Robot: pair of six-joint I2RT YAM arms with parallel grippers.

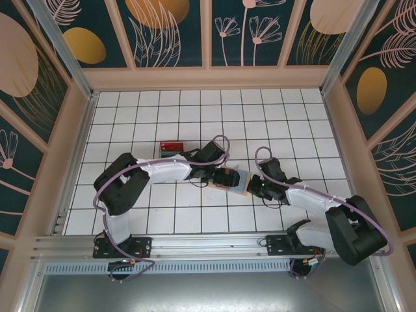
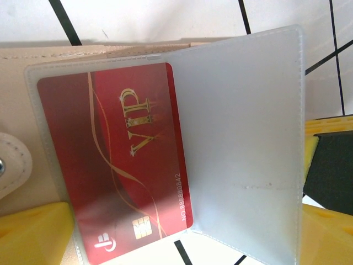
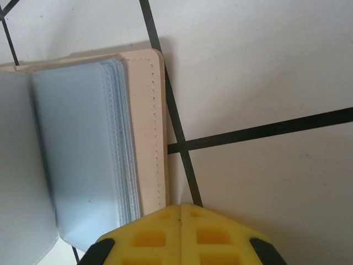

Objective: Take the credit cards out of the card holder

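Observation:
The card holder (image 1: 239, 184) lies open on the tiled table between my two grippers, tan cover (image 3: 150, 121) down and clear sleeves (image 3: 77, 149) fanned upward. A red credit card (image 2: 113, 160) marked VIP sits inside one clear sleeve (image 2: 242, 143), its chip end near the sleeve's open edge. My left gripper (image 2: 182, 234) hangs open right over it, its yellow fingers (image 2: 36, 234) standing either side of the card without touching it. My right gripper (image 3: 182, 212) is shut, nothing between its pads, its tips at the holder's tan right edge.
A small tray (image 1: 172, 149) with a red and a green card in it stands just behind the left arm's wrist. White tiled floor stretches all round, and raised walls (image 1: 71, 136) close in the table on three sides.

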